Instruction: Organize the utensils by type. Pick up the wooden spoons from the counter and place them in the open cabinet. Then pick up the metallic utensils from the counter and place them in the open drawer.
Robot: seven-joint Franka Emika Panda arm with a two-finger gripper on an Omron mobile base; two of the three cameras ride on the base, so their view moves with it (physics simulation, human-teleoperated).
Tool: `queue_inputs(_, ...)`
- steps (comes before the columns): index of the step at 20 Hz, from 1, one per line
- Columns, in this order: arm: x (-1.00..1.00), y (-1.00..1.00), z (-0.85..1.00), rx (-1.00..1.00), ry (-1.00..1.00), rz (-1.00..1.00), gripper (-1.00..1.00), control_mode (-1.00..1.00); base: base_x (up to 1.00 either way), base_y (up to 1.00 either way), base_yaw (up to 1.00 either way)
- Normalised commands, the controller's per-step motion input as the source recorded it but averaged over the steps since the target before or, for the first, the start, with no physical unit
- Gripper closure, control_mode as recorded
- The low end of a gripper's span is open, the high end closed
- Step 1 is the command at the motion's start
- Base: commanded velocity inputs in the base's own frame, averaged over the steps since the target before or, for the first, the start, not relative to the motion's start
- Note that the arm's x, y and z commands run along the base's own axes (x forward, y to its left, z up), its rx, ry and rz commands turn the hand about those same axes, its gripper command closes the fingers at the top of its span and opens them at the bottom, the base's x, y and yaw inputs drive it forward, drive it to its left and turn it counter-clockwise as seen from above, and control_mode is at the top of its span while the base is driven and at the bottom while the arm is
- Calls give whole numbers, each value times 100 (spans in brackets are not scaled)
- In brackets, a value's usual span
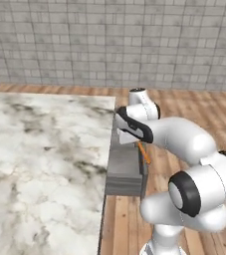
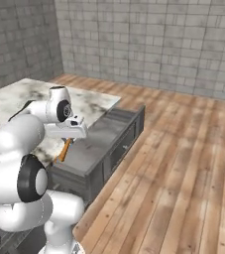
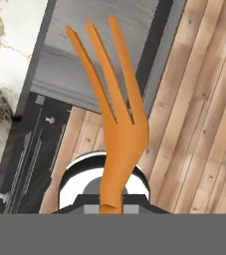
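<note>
Claw [image 2: 67, 141] closed on the handle of the orange fork [image 3: 112, 94], tines hanging over the open drawer [image 2: 96, 144] beside the bench [image 1: 40, 164]. A good release probably needs the fork lowered well inside the grey tray, clear of its front edge. The hand view resolves three tines; the base views show only an orange sliver.

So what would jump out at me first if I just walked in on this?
Probably the orange fork, bright against all the grey, held in the gripper of the big white arm. It hangs over the open drawer, which sticks out from the end of the marble counter above the wooden floor.
</note>
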Motion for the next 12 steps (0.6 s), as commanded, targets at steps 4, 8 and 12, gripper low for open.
queue_inputs(4,0,0,0,0,0,0,100,100,54,19,-46)
queue_inputs(8,0,0,0,0,0,0,100,100,39,20,-26)
queue_inputs(12,0,0,0,0,0,0,100,100,38,23,-13)
